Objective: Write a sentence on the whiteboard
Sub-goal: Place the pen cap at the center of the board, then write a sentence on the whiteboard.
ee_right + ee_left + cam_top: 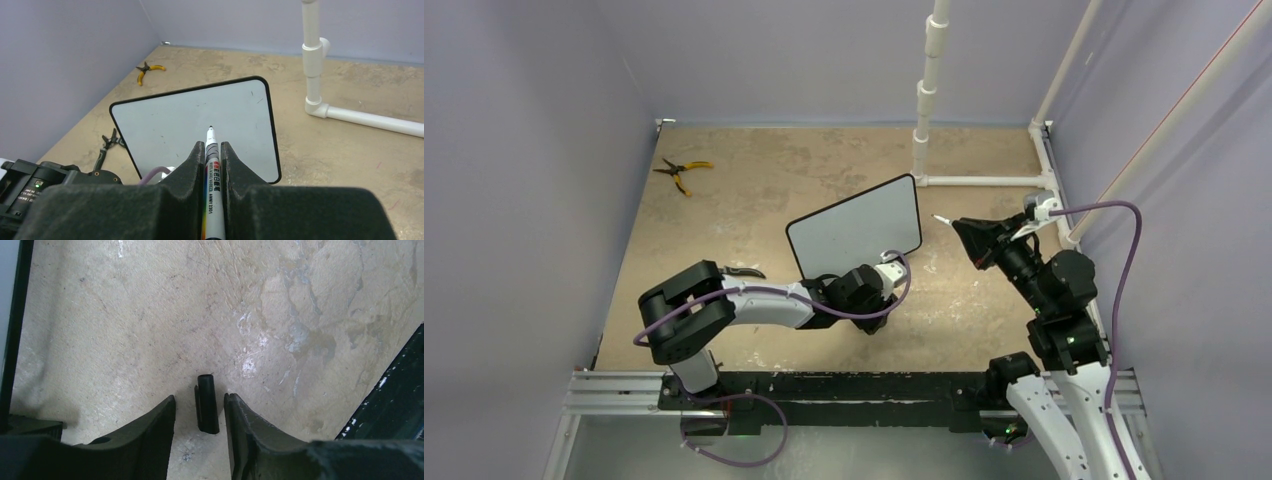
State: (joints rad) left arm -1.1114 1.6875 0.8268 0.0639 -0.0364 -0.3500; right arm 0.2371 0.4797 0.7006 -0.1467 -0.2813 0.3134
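Leftmost, two pliers lie on the table (pixel 754 210): yellow pliers (pixel 682 172) near the far corner and dark pliers (pixel 742 271) beside the left arm. Next, the left gripper (pixel 200 396) hangs low by the board's near edge. Its fingers are narrowly parted around one small black peg (pixel 206 407), a gap showing on each side. One whiteboard (pixel 854 228) stands tilted mid-table. Right of it, the right gripper (pixel 212 146) clamps one marker (pixel 213 180), whose tip points at the board, apart from it.
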